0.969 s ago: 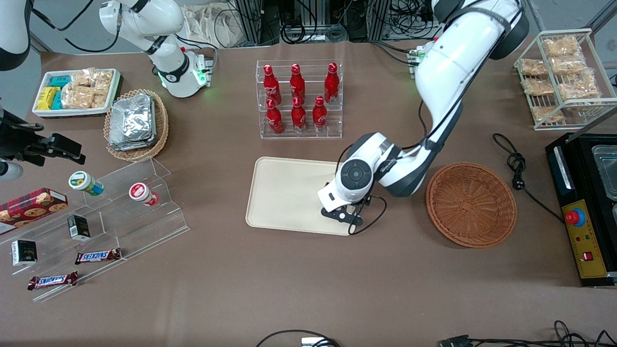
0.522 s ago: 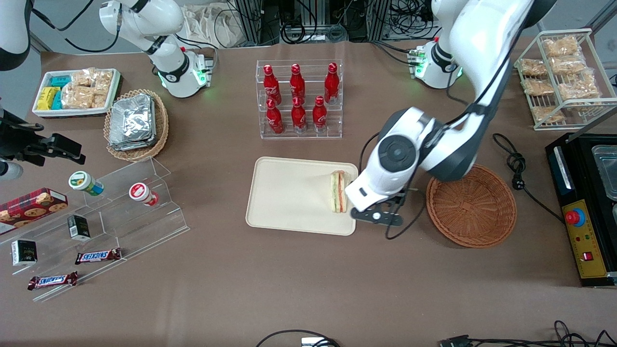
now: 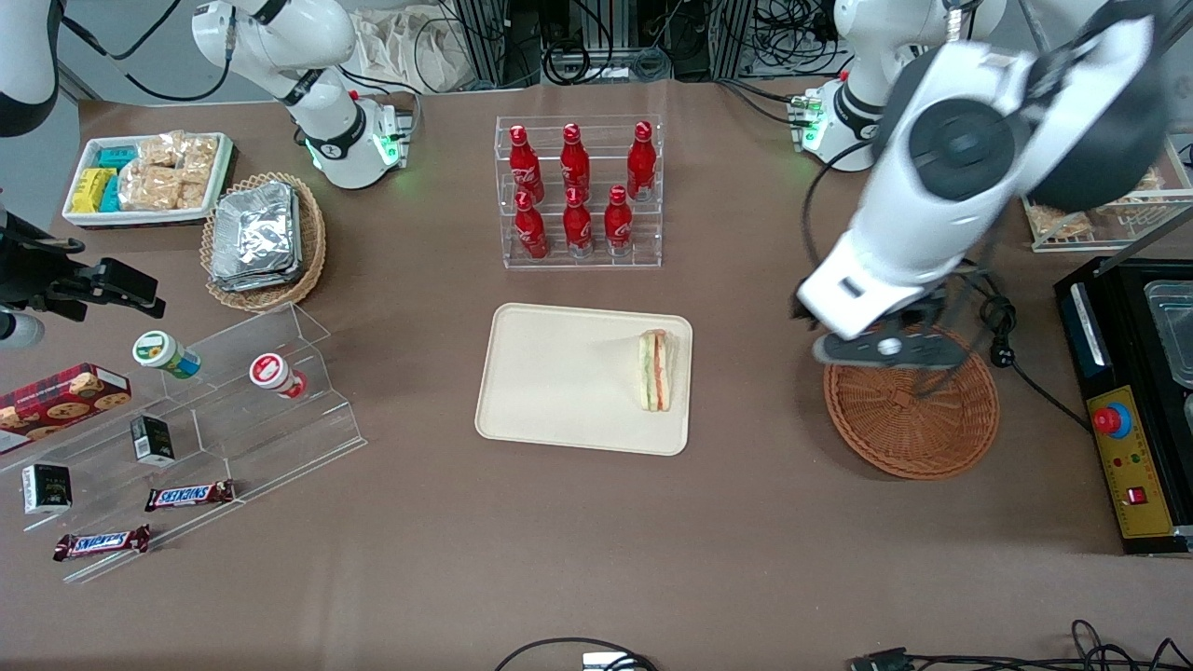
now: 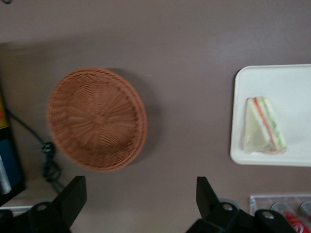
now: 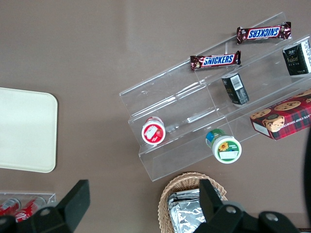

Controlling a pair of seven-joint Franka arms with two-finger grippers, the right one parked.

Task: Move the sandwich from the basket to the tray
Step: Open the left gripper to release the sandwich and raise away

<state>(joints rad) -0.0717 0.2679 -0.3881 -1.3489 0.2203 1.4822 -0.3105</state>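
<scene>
The sandwich (image 3: 655, 370), a pale wedge with green and orange-red stripes, lies on the cream tray (image 3: 550, 373) at the tray's end nearest the basket; it also shows in the left wrist view (image 4: 264, 126) on the tray (image 4: 291, 77). The reddish-brown wicker basket (image 3: 918, 419) is empty and shows in the left wrist view (image 4: 97, 119) too. My left gripper (image 3: 881, 349) is raised high above the table over the basket's rim nearest the tray. It is open and empty (image 4: 141, 196).
A clear rack of red bottles (image 3: 578, 191) stands farther from the camera than the tray. A black machine (image 3: 1132, 391) and a black cable (image 3: 997, 321) lie beside the basket toward the working arm's end. A wire rack of snack packets (image 3: 1086, 149) stands there too.
The gripper has let go of the sandwich on the tray, risen and swung away toward the basket. The sandwich, hidden under the gripper a second ago, now lies uncovered.
</scene>
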